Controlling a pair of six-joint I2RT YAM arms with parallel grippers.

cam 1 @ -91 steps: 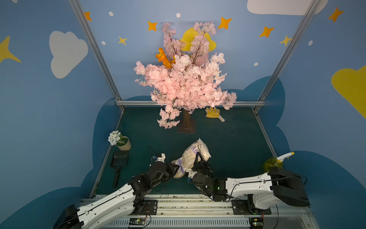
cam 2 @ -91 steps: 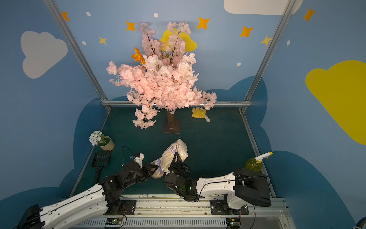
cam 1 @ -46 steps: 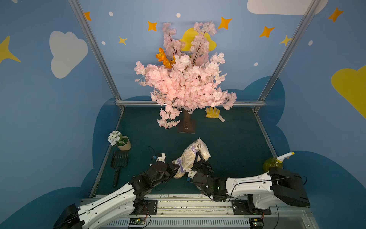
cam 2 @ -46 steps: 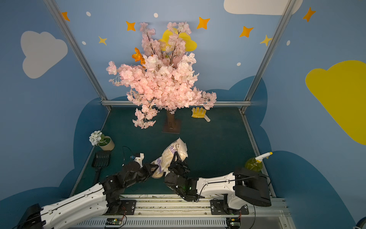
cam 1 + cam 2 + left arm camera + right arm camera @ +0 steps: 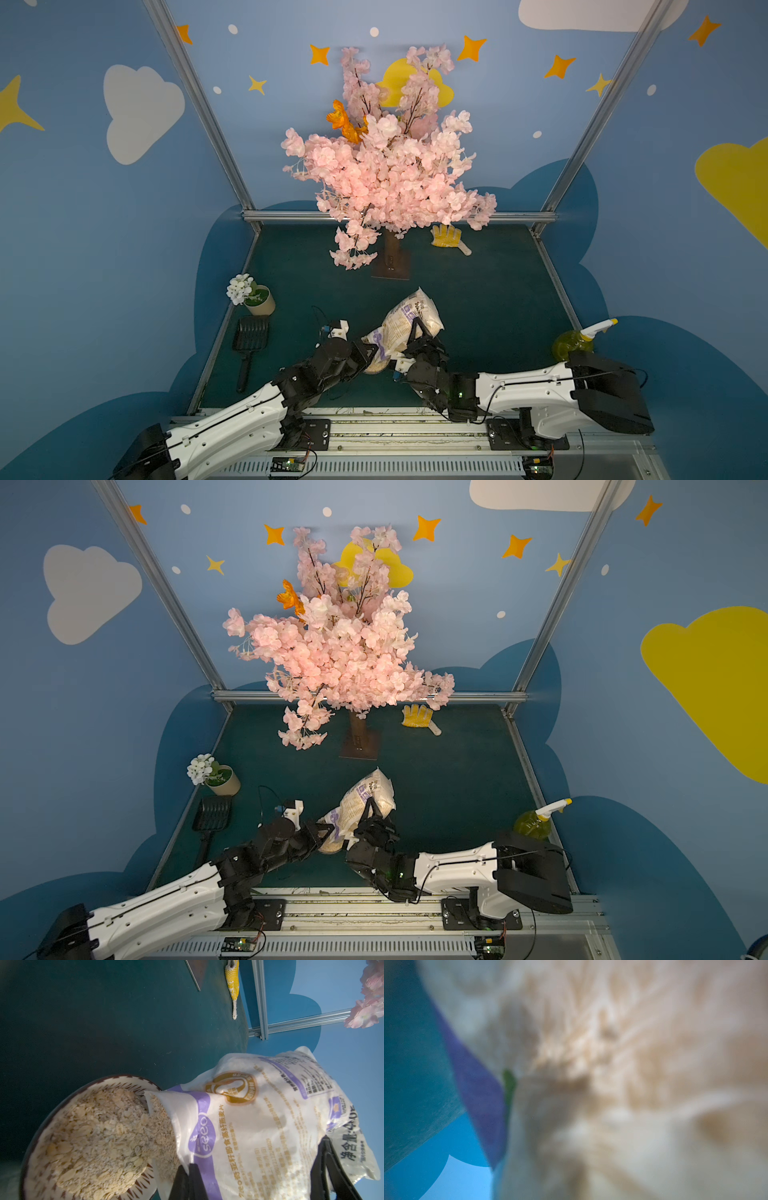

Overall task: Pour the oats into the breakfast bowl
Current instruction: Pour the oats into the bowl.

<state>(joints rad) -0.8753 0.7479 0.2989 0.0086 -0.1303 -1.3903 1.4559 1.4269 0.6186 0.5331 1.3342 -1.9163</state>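
Note:
The oats bag [image 5: 409, 320] [image 5: 365, 796], crinkly white with purple print, hangs tilted near the table's front, mouth down over the breakfast bowl [image 5: 376, 369] [image 5: 330, 848]. In the left wrist view the bag [image 5: 259, 1115] has its open mouth on a heap of flakes filling the bowl [image 5: 124, 1080]. My left gripper [image 5: 371, 350] [image 5: 326, 831] [image 5: 189, 1167] is shut on the bag's edge beside the mouth. My right gripper [image 5: 417, 332] [image 5: 370, 810] is shut on the bag's middle; one of its fingers [image 5: 326, 1159] shows in the left wrist view. The right wrist view is filled by the blurred bag [image 5: 612, 1064].
A pink blossom tree [image 5: 386, 174] stands at the back middle, with a yellow glove [image 5: 446, 237] to its right. A beige flowerpot [image 5: 261, 300] and a black scoop [image 5: 249, 340] lie at the left. A yellow spray bottle [image 5: 575, 341] stands at the right edge.

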